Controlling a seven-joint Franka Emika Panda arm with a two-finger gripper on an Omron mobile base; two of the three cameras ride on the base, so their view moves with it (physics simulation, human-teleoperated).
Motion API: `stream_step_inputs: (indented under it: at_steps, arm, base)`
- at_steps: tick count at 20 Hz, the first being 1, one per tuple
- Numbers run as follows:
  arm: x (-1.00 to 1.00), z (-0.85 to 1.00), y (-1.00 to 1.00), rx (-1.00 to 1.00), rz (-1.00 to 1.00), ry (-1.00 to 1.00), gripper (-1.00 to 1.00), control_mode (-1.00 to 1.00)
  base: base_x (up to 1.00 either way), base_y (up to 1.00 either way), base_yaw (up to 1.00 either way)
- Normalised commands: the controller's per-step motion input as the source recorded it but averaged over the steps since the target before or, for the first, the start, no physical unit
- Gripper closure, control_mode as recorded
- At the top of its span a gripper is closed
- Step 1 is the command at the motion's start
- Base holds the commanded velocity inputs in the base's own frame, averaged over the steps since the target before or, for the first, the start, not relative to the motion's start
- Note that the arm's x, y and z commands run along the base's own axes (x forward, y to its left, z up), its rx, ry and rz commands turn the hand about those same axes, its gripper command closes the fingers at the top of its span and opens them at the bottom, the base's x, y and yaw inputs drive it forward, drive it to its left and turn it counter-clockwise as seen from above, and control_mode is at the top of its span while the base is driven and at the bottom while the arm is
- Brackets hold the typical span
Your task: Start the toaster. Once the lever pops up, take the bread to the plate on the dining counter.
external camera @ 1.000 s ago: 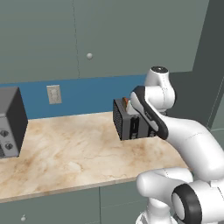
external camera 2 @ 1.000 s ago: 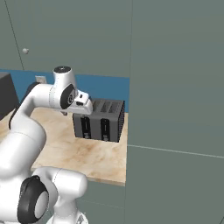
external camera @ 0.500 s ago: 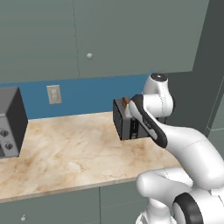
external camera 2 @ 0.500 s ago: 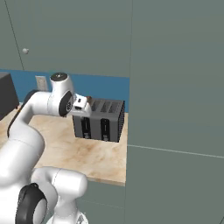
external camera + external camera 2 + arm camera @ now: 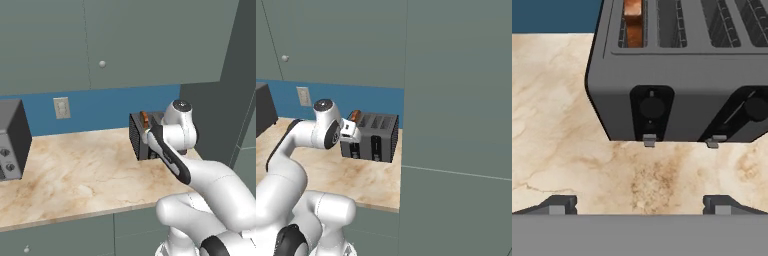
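The end effector (image 5: 640,204) hangs spread wide and empty just in front of the toaster (image 5: 682,70), which stands on the marbled worktop (image 5: 75,175) against the blue wall. The bread (image 5: 633,22) sits upright in the leftmost slot, its top edge showing. Two small grey levers (image 5: 649,140) appear to sit at the foot of their front slots. To start the toaster well, one fingertip (image 5: 558,205) should probably come squarely above the lever below the bread's slot and press straight along the slot, without nudging the body backward.
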Motion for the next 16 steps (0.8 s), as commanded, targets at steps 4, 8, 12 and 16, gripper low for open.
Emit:
stream_step_inputs:
  at_steps: [4,8,12,16]
  arm:
    - [0.14,0.00,0.07,0.00,0.00,0.00,-1.00,-1.00]
    - [0.09,0.00,0.06,0.00,0.00,0.00,-1.00,-1.00]
    - [0.22,0.00,0.03,0.00,0.00,0.00,-1.00,-1.00]
    - [0.24,0.00,0.05,0.00,0.00,0.00,-1.00,-1.00]
  base:
    - [0.00,0.00,0.00]
    - [0.00,0.00,0.00]
    - [0.00,0.00,0.00]
    - [0.00,0.00,0.00]
